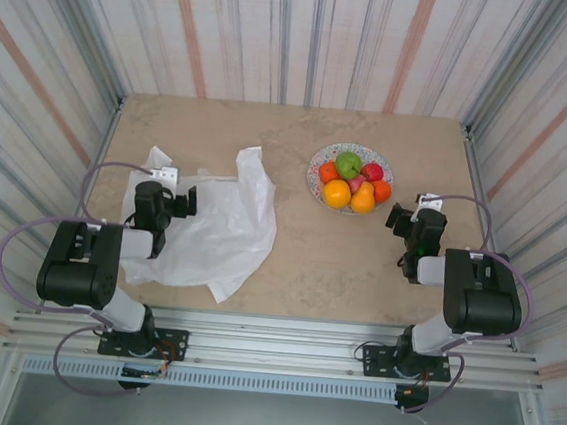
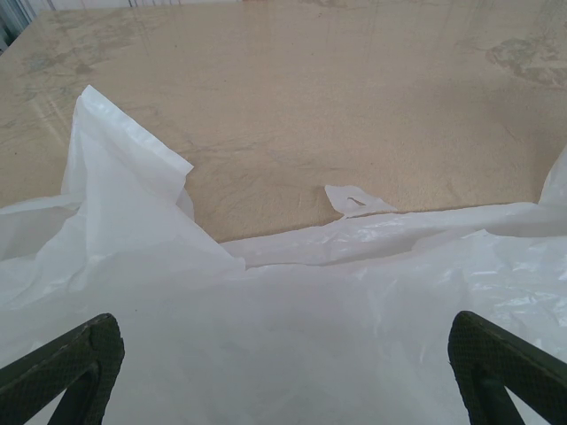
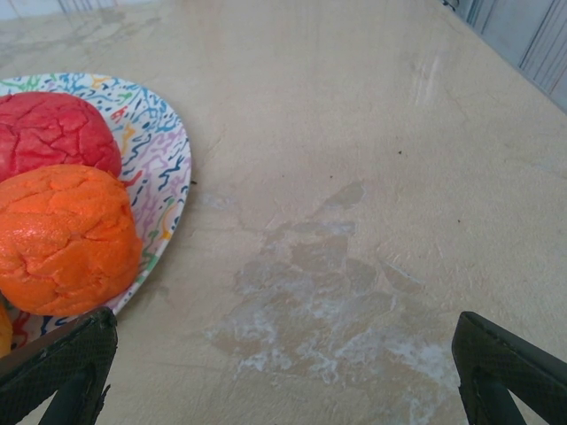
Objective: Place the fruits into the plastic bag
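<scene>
Lying apart: plastic bag (image 1: 220, 229) and fruits (image 1: 352, 182)

The left arm (image 1: 82, 266) and right arm (image 1: 479, 292) match: bulky black joint housings with rounded corners, joined by short pale grey tubes. Just behind the left gripper (image 2: 283, 363), as behind the right gripper (image 3: 283, 363), a small white block (image 1: 167, 174) sits on a black wrist. The fingers (image 2: 75, 363) are wedge-shaped and very dark, green-black, with a fine cross-hatched texture over their surfaces. Farther back from each gripper, a thin grey-lilac cable (image 1: 6, 251) loops out wide of the housings and runs down to a flat black base plate (image 1: 145, 342).
</scene>
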